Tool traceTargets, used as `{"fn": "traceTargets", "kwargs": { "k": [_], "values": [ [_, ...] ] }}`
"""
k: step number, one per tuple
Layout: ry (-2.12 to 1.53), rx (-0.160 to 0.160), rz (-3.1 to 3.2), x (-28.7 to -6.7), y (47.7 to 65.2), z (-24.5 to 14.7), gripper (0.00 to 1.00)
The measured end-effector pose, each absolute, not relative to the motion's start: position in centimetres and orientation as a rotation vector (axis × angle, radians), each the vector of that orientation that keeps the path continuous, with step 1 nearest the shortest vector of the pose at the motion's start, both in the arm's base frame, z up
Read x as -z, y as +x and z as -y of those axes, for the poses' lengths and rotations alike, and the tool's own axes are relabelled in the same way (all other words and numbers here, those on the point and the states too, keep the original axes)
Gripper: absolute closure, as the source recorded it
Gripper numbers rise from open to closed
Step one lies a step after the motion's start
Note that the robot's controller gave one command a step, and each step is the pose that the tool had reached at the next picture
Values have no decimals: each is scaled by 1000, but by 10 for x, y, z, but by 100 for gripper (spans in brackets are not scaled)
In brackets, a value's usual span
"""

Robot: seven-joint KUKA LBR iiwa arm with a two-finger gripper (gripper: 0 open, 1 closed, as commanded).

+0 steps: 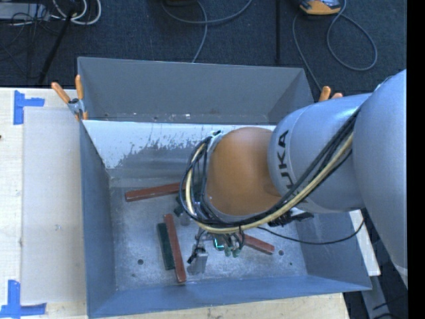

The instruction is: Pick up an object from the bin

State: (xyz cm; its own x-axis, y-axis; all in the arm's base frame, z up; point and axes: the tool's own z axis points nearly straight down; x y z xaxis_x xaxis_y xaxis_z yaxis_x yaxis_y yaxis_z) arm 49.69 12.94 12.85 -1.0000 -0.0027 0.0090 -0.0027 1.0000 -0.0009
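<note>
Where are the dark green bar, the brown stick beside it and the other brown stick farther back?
dark green bar [165,246], camera view, its middle.
brown stick beside it [174,248], camera view, its middle.
brown stick farther back [153,192], camera view, its middle.

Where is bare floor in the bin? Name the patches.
Bare: the left floor between the bin wall and the green strip, below the long brown stick; also the front right corner past the short brown stick. Crowded: the middle, under the gripper.
</note>
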Motion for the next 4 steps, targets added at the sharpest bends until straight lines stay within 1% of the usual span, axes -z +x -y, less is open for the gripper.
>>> {"fn": "traceTargets", "kwargs": {
  "k": [1, 2, 3, 4],
  "values": [
    [565, -1, 3086, -68, 498, -92, 0],
    [626, -7, 3084, -142, 500, -26, 0],
    [374, 0, 3117, -69, 506, 26, 0],
    [370, 2, 3122, -71, 508, 25, 100]
  ]
}}
